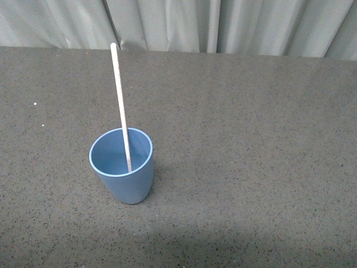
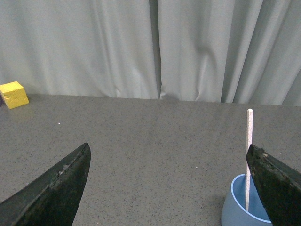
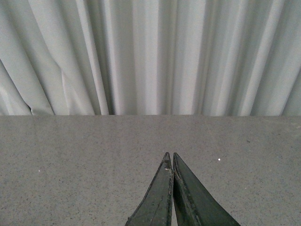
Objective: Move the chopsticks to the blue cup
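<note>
The left gripper (image 2: 167,188) has its jaws spread wide with nothing between them, which fits a hand with no further hold to keep; its two dark fingers (image 2: 56,188) frame bare table (image 2: 155,136), and the cup (image 2: 242,209) sits just beside one of them, partly cut off by it. The right gripper (image 3: 173,179) has its jaws pressed together, tips touching, gripping nothing, hanging over bare table with no cup in its view, so I judge it to be idle. Out from the arms, the front view shows the cup (image 1: 124,173) upright on the table with neither arm in sight. The chopstick (image 1: 120,106) stands inside the cup, its lower end down against the inner wall and its upper end leaning past the cup's far rim toward the curtain (image 1: 223,25), propped by the rim alone. To my eye the transfer looks done. A small yellow block (image 2: 14,94) lies well apart from the cup, by the curtain.
</note>
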Robot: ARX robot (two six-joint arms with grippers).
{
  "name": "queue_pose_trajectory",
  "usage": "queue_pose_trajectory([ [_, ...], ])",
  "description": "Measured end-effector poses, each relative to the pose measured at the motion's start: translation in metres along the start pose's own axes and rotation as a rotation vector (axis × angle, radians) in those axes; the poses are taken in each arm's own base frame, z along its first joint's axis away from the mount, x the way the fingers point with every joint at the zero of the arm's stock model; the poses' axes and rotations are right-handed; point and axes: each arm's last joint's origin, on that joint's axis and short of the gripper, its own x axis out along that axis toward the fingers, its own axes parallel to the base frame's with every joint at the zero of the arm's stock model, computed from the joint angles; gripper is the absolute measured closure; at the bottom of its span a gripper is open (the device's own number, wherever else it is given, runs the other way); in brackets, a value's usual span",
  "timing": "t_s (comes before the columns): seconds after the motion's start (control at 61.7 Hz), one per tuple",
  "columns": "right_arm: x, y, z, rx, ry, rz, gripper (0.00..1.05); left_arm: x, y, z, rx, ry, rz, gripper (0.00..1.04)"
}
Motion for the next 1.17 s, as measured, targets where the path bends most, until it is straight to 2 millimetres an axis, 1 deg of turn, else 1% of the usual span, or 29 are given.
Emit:
queue_pose_trajectory([
  [0.13, -0.002, 0.0, 0.0, 0.0, 0.001, 0.0, 1.04, 0.0, 0.0, 0.0, 0.0, 0.0, 0.0, 0.07],
  [0.195, -0.01, 0.0, -0.005, -0.001, 0.035, 0.001, 1.04, 0.0, 0.0, 0.0, 0.0, 0.0, 0.0, 0.07],
  [0.243, -0.012, 0.0, -0.003, -0.001, 0.008, 0.002, 1.04, 0.0, 0.0, 0.0, 0.0, 0.0, 0.0, 0.07],
  [0.47, -0.012, 0.0, -0.003, -0.002, 0.006, 0.002, 1.03, 0.0, 0.0, 0.0, 0.0, 0.0, 0.0, 0.07],
  [0.649, -0.012, 0.0, -0.003, -0.002, 0.006, 0.002, 0.74, 0.0, 0.0, 0.0, 0.0, 0.0, 0.0, 0.07],
  [0.681, -0.012, 0.0, -0.003, -0.002, 0.006, 0.002, 0.67, 0.0, 0.0, 0.0, 0.0, 0.0, 0.0, 0.07],
  [0.762, -0.012, 0.0, -0.003, -0.002, 0.006, 0.002, 0.54, 0.0, 0.0, 0.0, 0.0, 0.0, 0.0, 0.07],
  [0.795, -0.012, 0.0, -0.003, -0.002, 0.006, 0.002, 0.47, 0.0, 0.0, 0.0, 0.0, 0.0, 0.0, 0.07],
  [0.876, -0.012, 0.0, -0.003, -0.002, 0.006, 0.002, 0.34, 0.0, 0.0, 0.0, 0.0, 0.0, 0.0, 0.07],
  [0.989, -0.012, 0.0, -0.003, -0.002, 0.006, 0.002, 0.08, 0.0, 0.0, 0.0, 0.0, 0.0, 0.0, 0.07],
  [1.005, -0.012, 0.0, -0.003, 0.0, 0.006, 0.002, 0.07, 0.0, 0.0, 0.0, 0.0, 0.0, 0.0, 0.07],
  [1.07, -0.012, 0.0, -0.003, -0.002, 0.006, 0.002, 0.1, 0.0, 0.0, 0.0, 0.0, 0.0, 0.0, 0.07],
  [1.168, -0.012, 0.0, -0.003, -0.001, 0.006, 0.002, 0.09, 0.0, 0.0, 0.0, 0.0, 0.0, 0.0, 0.07],
])
